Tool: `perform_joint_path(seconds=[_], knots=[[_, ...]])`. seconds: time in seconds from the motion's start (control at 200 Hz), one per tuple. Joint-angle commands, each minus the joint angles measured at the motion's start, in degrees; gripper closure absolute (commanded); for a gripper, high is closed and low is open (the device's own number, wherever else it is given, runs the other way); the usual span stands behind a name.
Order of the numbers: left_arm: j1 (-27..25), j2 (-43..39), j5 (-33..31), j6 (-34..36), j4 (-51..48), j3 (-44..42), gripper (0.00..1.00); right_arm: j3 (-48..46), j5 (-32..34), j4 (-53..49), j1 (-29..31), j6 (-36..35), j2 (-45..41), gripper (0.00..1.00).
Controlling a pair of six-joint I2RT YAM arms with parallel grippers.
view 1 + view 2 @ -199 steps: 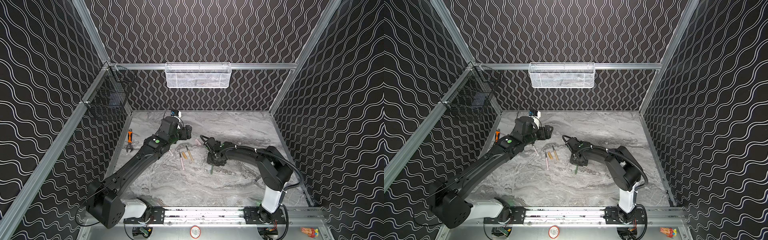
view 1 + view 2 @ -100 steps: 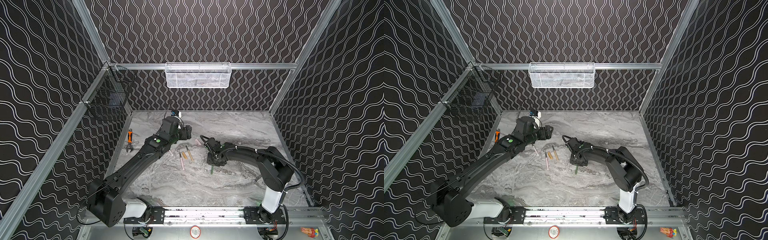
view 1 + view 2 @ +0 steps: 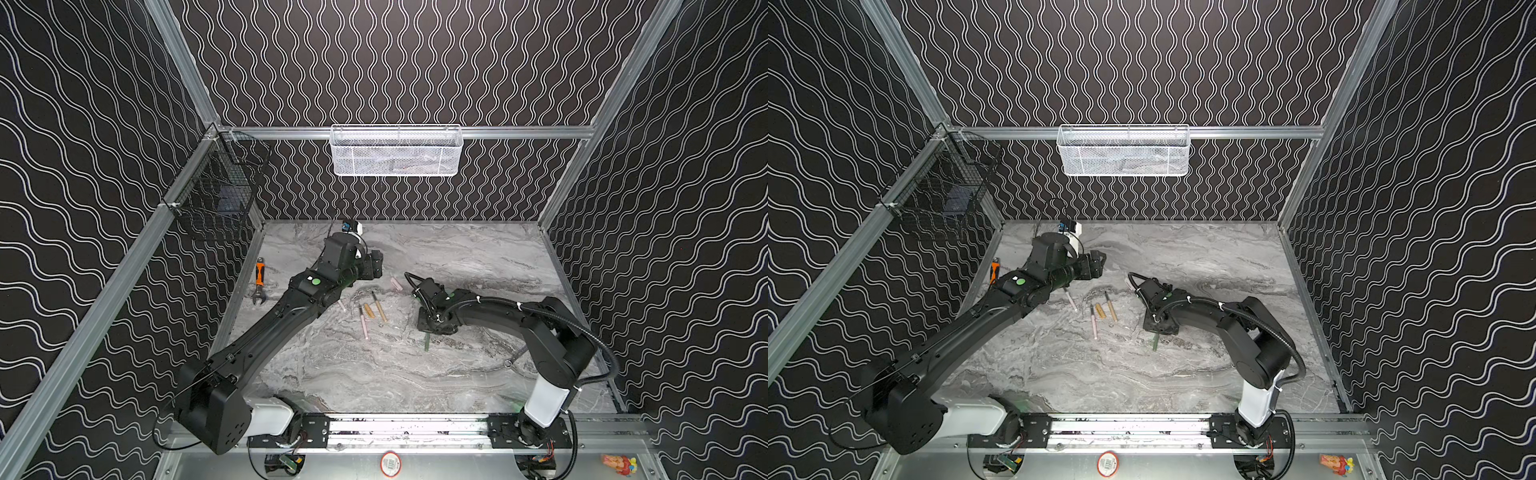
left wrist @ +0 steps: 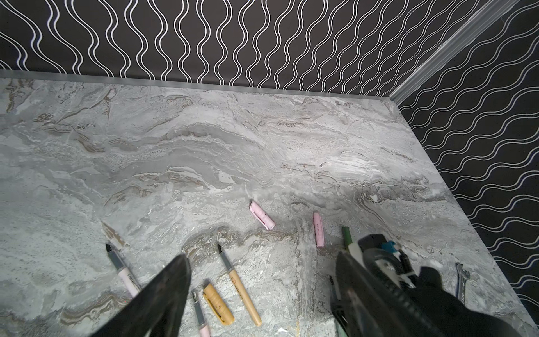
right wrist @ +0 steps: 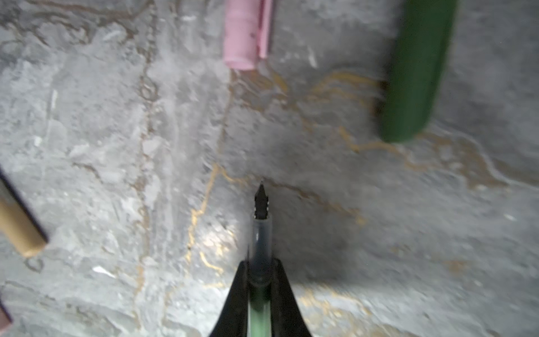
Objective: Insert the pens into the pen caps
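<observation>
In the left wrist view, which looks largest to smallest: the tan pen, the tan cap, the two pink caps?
1. tan pen
2. tan cap, but nearer the camera, so unsure
3. pink cap and second pink cap: alike, not ranked

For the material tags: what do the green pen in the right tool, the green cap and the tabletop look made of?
The green pen: likely plastic, smooth green barrel, translucent grey grip section, dark nib of unclear material. The green cap: probably matching matte plastic, even colour, rounded end; blurred. The tabletop: grey marble look with gold-brown veins; stone or printed laminate, cannot tell.
</observation>
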Motion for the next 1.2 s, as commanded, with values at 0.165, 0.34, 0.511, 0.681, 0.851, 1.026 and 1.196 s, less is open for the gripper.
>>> perform_joint_path(seconds=[0.165,0.34,0.511,0.681,0.851,1.026,1.196], knots=[[0.03,-1.77,7.93,2.94,10.96,-4.07,0.18,-4.21,4.55,6.24,-0.31,-2.14,-7.79,0.91],[0.02,-1.87,18.2,4.93,20.36,-8.27,0.19,-4.54,7.69,7.97,-1.36,-4.22,-12.0,0.92],[0.04,0.41,29.96,4.04,26.48,-9.85,0.19,-2.24,8.59,7.46,-4.55,-7.01,-16.06,0.92],[0.03,5.16,42.63,3.56,28.55,-8.35,0.26,1.35,5.8,5.59,-8.61,-9.64,-19.59,0.91],[-2.27,8.55,44.87,5.52,26.36,-6.8,0.3,4.03,5.12,5.79,-9.11,-10.99,-21.92,0.91],[-5.04,11.25,43.96,5.73,24.98,-5.75,0.34,5.8,2.62,6.21,-8.94,-10.49,-22.81,0.91],[-5.69,14.1,45.05,3.78,25.58,-4.5,0.37,5.86,1.64,6.42,-8.25,-9.69,-22.85,0.91]])
